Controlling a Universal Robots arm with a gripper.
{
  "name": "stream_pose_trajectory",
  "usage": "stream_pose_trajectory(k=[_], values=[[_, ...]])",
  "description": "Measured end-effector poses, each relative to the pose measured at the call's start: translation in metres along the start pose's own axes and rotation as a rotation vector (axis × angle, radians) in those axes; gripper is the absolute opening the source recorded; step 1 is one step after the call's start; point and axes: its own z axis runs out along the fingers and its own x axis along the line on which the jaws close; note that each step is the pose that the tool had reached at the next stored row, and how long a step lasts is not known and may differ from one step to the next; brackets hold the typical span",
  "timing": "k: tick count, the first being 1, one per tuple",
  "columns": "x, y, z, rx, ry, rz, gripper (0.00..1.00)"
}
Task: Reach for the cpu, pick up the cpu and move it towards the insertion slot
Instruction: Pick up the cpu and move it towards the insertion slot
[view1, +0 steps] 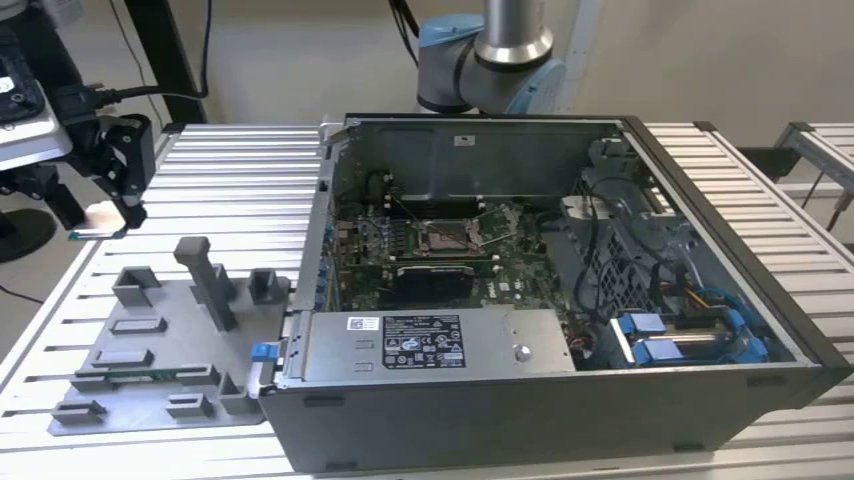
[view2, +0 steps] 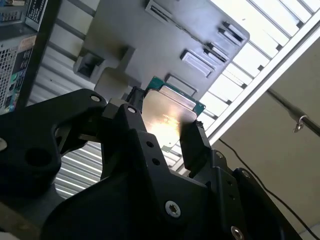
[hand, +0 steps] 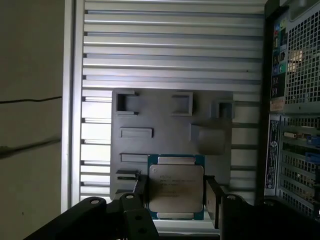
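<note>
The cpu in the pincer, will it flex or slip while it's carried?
The cpu looks like a thin flat metal-topped plate, so probably stiff and light. The pincer grips only its narrow edges, so it might slip or twist if jolted. Its glossy lid suggests a slick surface.

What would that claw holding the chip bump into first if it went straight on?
Most likely the grey fixture plate: the gripper, shut on the cpu, points at it in the first wrist view, though depth is unclear.

End effector clamped on cpu, aloft.
</note>
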Motion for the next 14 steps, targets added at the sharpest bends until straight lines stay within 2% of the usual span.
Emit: stream_pose_trajectory(k=[14], values=[[-0.0178,-0.0003,0.0000,0.0000,0.0000,0.000,0.00]])
